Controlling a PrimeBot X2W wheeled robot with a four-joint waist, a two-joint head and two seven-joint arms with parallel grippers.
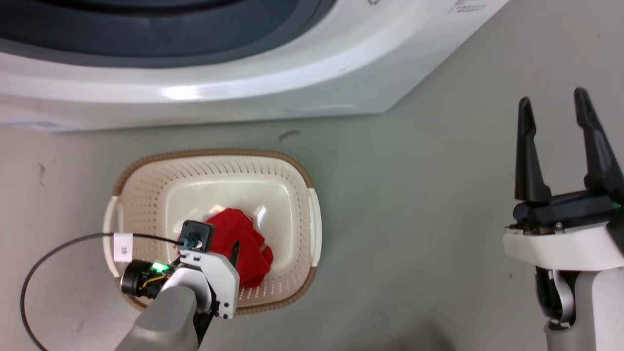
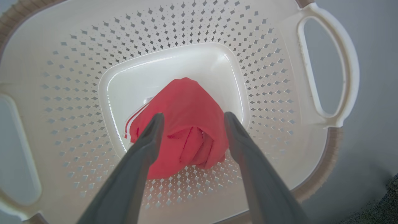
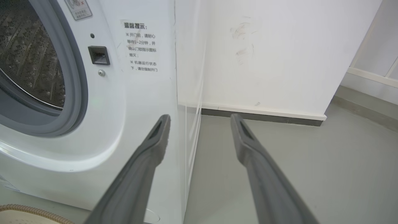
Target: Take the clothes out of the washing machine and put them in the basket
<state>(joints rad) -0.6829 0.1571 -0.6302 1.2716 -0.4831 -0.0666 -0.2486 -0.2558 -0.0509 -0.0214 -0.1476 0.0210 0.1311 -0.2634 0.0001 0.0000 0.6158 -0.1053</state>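
red clothes (image 2: 186, 105) in basket (image 2: 186, 28), washing machine (image 3: 140, 102) open

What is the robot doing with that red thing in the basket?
It is moving laundry. The red clothes lie inside the basket, which sits on the floor in front of the washing machine. The left gripper hangs over them, open, with a finger on each side, seemingly not gripping. The right gripper is open too, holding nothing, off beside the machine.

A grey floor (image 1: 390, 219) spread across the head view's lower right, with a dark smudge (image 1: 289, 134) near upper centre. In the right wrist view, a white wall (image 3: 279, 68) stood upper centre, faint scuffs (image 3: 242, 43) on it, a dark skirting strip (image 3: 264, 117) along its foot.
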